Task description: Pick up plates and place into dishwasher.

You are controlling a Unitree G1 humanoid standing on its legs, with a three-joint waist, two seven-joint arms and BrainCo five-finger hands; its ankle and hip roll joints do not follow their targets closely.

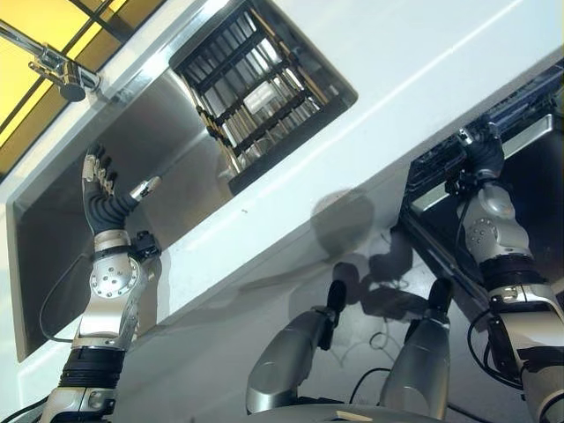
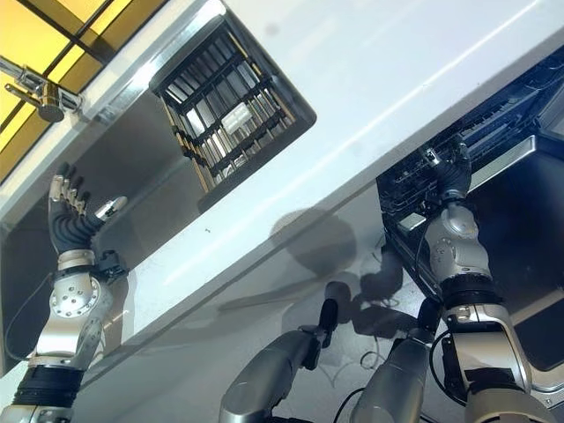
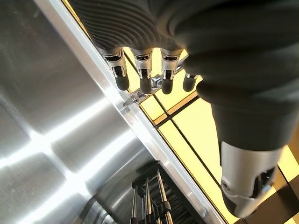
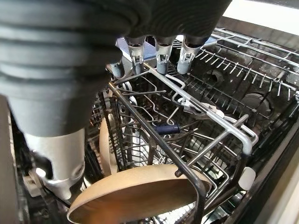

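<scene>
Right wrist view: my right hand (image 4: 159, 60) sits above the dishwasher rack (image 4: 187, 140) with straight fingers, a tan plate (image 4: 135, 196) standing in the wires below.
If I drop lower, fingertips could snag the wires. My left hand (image 1: 99, 189) is held spread over the sink (image 1: 176, 123). I can read no writing.

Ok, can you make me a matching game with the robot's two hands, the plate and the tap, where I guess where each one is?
Things:
1. left hand
2. right hand
3. plate
4. tap

Places:
A. tan, standing in the dishwasher rack
B. open, raised over the sink
C. beside the yellow window
D. reaching into the dishwasher

Pairs: 1-B, 2-D, 3-A, 4-C.
</scene>
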